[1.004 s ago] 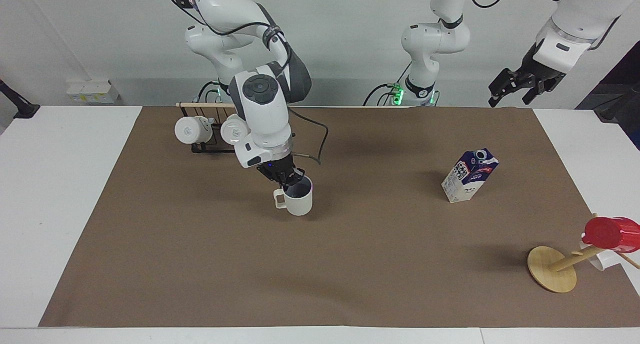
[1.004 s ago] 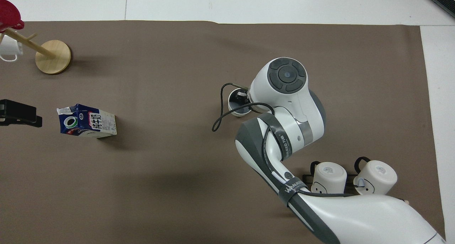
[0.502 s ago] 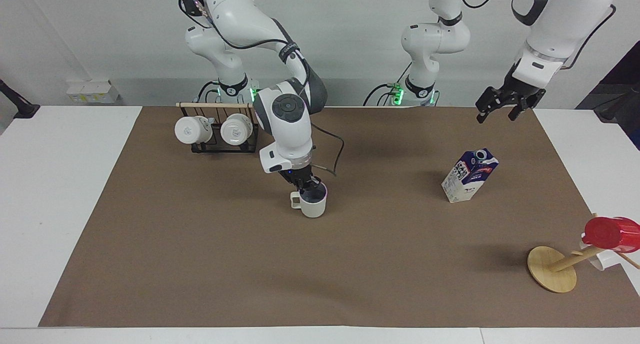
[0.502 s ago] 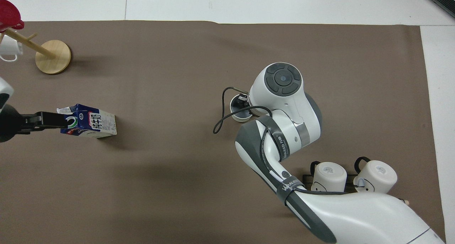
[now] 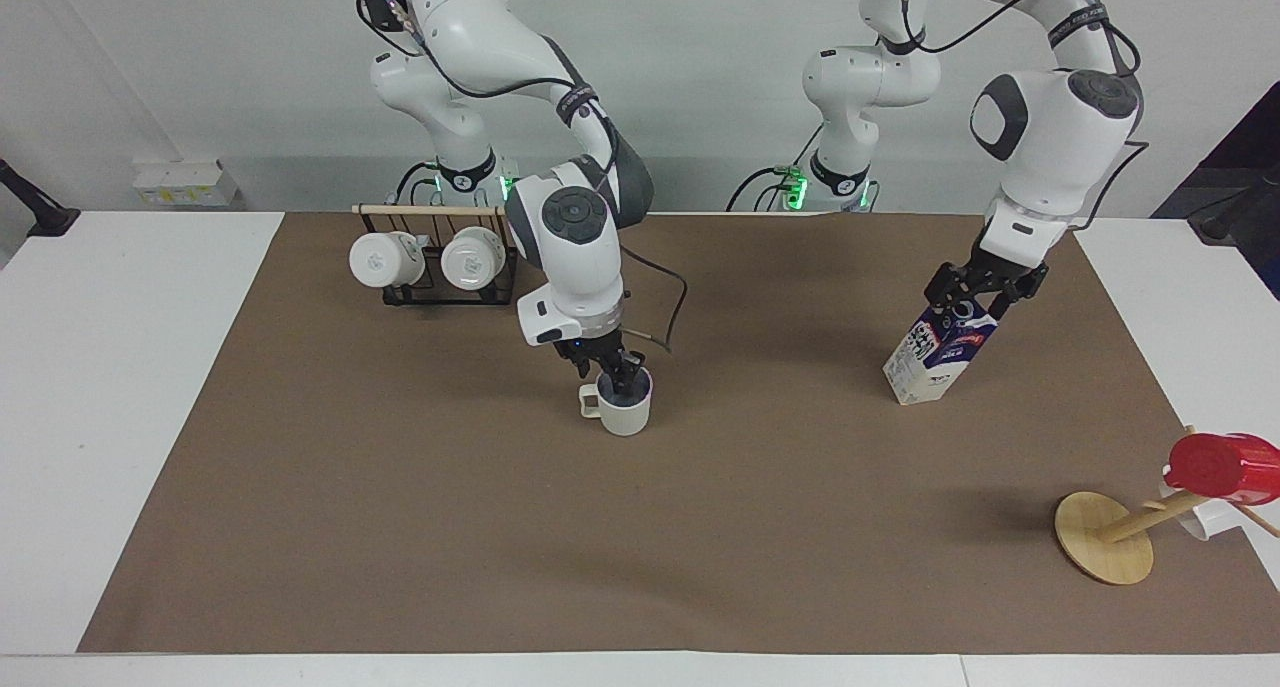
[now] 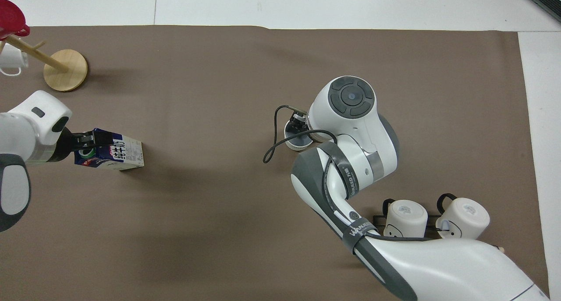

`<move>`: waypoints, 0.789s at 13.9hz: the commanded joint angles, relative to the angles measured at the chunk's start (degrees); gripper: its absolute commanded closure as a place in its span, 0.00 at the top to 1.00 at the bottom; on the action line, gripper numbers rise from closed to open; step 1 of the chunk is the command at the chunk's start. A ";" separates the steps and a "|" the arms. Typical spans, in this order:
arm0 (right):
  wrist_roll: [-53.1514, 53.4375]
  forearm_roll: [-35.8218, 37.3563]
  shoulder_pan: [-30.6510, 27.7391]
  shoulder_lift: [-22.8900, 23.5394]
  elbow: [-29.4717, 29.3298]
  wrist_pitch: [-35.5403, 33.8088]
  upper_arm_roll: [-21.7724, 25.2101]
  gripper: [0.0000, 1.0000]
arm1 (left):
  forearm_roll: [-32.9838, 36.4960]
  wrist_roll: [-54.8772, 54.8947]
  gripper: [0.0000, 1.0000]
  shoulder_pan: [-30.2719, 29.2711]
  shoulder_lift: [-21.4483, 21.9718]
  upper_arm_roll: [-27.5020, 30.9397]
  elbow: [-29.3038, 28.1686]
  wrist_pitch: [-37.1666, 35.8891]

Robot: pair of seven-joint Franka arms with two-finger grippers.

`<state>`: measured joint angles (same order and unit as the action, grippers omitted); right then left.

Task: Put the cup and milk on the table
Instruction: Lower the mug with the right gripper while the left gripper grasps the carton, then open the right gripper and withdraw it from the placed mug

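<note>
Black right gripper [image 5: 610,371] is set at the rim of the cup [image 5: 624,413], which stands mid-table [image 5: 140,297] on the brown sheet [image 5: 420,527]; whether the fingers are moving cannot be told. Left gripper [image 5: 978,292] is spread around the milk [image 5: 938,352] top, toward the left arm's end. Rack mugs [image 5: 385,258] are seen near the robots.

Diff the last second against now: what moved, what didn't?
The left hand came down from beside the table to the top of the milk; no clear grip yet. The right hand stayed at the rim of the cup; any finger motion cannot be told. Milk, rack mugs and red cup unmoved.
</note>
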<state>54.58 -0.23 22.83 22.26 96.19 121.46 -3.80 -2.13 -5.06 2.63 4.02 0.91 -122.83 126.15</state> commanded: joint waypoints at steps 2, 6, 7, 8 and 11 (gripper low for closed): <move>-2.80 0.85 -2.16 -5.90 0.83 -0.87 0.29 1.00 | 1.42 1.19 0.72 0.36 0.46 0.23 -0.66 0.42; -12.98 0.85 -8.48 -11.26 1.10 -3.85 0.29 1.00 | 1.51 2.42 0.42 0.27 0.64 0.23 -0.66 -1.16; -15.27 0.85 -10.24 -12.58 1.10 -4.99 0.29 1.00 | 1.42 2.33 0.41 0.27 0.55 0.23 -0.48 -1.25; -17.56 0.85 -12.09 -13.90 1.10 -6.22 0.29 1.00 | 1.42 1.64 0.41 0.36 0.46 0.23 -0.04 -1.43; -26.96 0.76 -17.54 -17.94 1.19 -9.82 0.29 1.00 | 1.34 -2.39 0.41 2.62 0.55 0.14 2.67 -3.61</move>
<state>32.49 -0.03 8.25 7.57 95.94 113.49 -2.84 -1.82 -4.08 2.86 3.88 0.74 -122.18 125.41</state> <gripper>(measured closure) 0.000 0.586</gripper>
